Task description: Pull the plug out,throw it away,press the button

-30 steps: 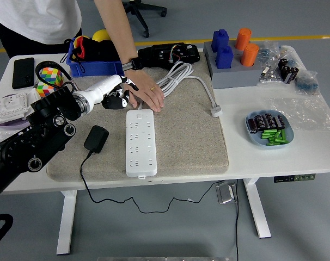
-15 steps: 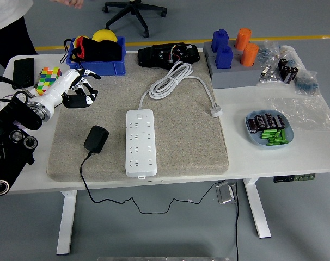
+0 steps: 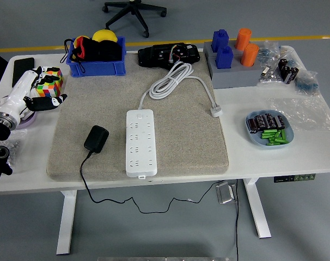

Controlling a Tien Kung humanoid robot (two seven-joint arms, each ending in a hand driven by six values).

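Power strip [image 3: 140,142], white, lies lengthwise on the grey mat [image 3: 181,136] at the middle of the tabletop [image 3: 263,157], its sockets bare. Just left of it rests a black plug adapter [image 3: 96,138], cord trailing over the near edge. My left hand [image 3: 38,92] hovers at the far left, fingers loosely spread, holding nothing. A blue bin [image 3: 96,67] holds black and yellow items. A blue dish [image 3: 269,130] holds dark cylinders and green pieces.

white power strips: one [image 3: 140,142]
black plug adapters with cord: one [image 3: 96,138]
blue plastic bins: one [image 3: 96,61]
multicoloured puzzle cubes: one [image 3: 49,80]
blue blocks on grey base: two [image 3: 220,39]
orange cylinders on grey base: two [image 3: 243,38]
grey felt mats: one [image 3: 187,136]
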